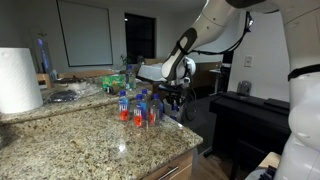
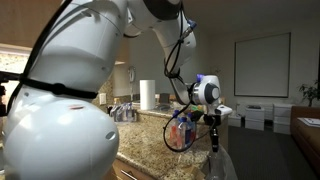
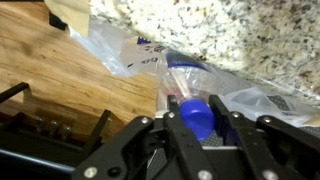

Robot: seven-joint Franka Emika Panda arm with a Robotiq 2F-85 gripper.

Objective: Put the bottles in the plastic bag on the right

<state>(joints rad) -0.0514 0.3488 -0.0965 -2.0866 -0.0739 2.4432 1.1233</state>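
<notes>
The gripper (image 3: 197,113) was shut tight on one bottle (image 3: 188,80). Its two fingers (image 3: 172,122) pressed on the sides of the blue cap (image 3: 196,120). In the wrist view the bottle's long side ran up the picture, straight away from the gripper. The cap end was the near end. The clear body pointed away, toward the bag (image 3: 115,48), and it leaned a tiny bit to the left. The thin see-through bag lay around the far end of the bottle, on its left and on its right. I could not tell if the bottle touched the bag. Behind the bag was the speckled stone counter (image 3: 225,30), and to the left was brown wood (image 3: 45,75). In both exterior views the gripper (image 1: 175,98) (image 2: 213,128) hung off the edge of the counter (image 1: 80,140) and pointed down. So the held bottle stood up and down, cap on top, but it was too small there to see well. The other bottles (image 1: 137,108) stood up together in a little bunch on the counter, near its edge and near the gripper. Some had red on their labels. A big white paper roll (image 1: 17,80) stood far from them at the other end of the counter.
</notes>
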